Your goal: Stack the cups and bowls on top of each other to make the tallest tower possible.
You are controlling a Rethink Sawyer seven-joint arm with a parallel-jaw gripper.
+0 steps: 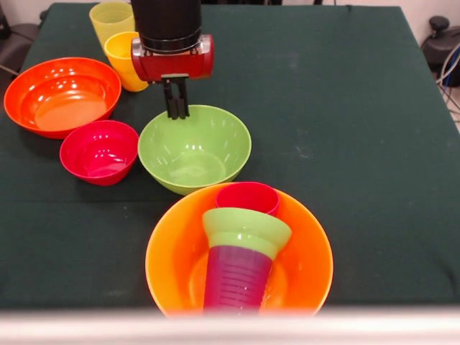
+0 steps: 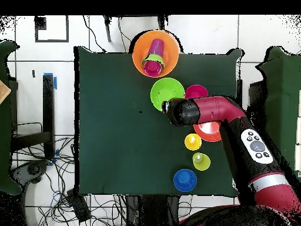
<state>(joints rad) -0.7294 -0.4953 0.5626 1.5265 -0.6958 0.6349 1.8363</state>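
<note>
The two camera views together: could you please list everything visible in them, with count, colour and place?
Table: one, dark green cloth.
Tower: one; large yellow-orange bowl holding the purple ribbed cup, small green bowl and red-pink cup, leaning; at the table's edge.
Large green bowl: one, beside the tower.
Small red-pink bowl: one, beside the large green bowl.
Orange-red bowl: one, wide, next to the small red-pink bowl.
Loose cups: two, pale yellow and yellow-orange, side by side.
Small blue bowl: one, overhead view only.
Gripper: one, shut, at the large green bowl's rim.
</note>
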